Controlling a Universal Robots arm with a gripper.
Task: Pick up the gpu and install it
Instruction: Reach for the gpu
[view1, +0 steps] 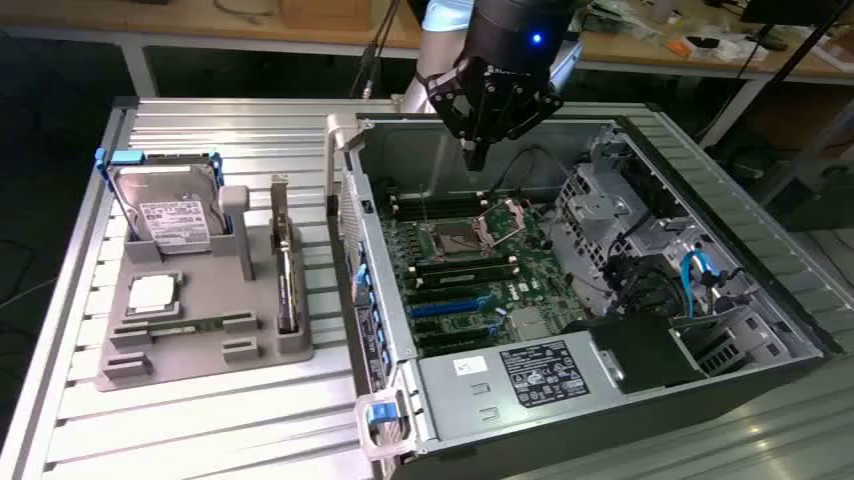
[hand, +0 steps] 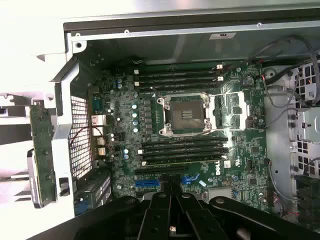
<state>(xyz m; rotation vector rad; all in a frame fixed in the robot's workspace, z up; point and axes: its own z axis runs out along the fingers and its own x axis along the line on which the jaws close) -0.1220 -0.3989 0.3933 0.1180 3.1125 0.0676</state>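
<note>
Open computer case (view1: 400, 150) (hard drive (view1: 174, 215) alongside)

White DELL lettering stands on the green motherboard (hand: 250, 150); nothing else can be read.

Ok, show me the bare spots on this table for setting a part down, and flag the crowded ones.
Free: the table's bare slats between the grey tray and the camera-side edge, and a band beyond the tray to the far edge. Crowded: the narrow gap between the tray, where the gpu stands, and the open case, plus the case's inside.
</note>
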